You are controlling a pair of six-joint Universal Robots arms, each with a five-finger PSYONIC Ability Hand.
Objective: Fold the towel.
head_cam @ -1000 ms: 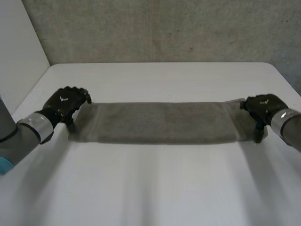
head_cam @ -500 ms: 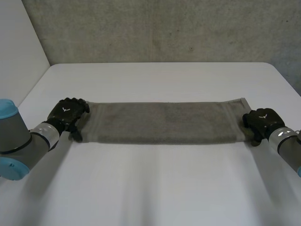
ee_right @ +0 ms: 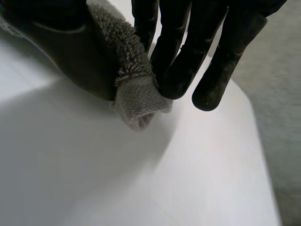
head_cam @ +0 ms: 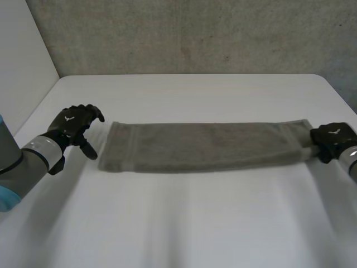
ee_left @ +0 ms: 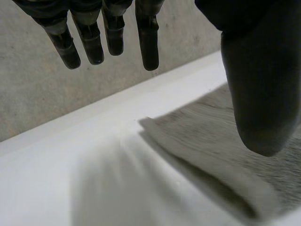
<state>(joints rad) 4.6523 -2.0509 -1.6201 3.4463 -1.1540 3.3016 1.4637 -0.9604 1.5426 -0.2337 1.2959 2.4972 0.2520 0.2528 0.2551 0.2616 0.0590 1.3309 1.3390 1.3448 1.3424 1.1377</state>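
Towel: the grey towel [head_cam: 203, 146], folded into a long narrow strip, lies flat across the middle of the white bench [head_cam: 184, 223], running from 9 o'clock to 3 o'clock.
Left hand: the left hand [head_cam: 75, 125] is at the strip's 9 o'clock end, just beside it but apart from the cloth. It is released, with its fingers [ee_left: 148, 42] straight and spread from the thumb, grasping nothing.
Right hand: the right hand [head_cam: 333, 139] is at the strip's 3 o'clock end and grasps the towel. Thumb and fingers pinch the end edge, and a tuft of cloth pokes out between them.
Wall: a rough grey wall [head_cam: 184, 33] stands behind the bench at 12 o'clock.
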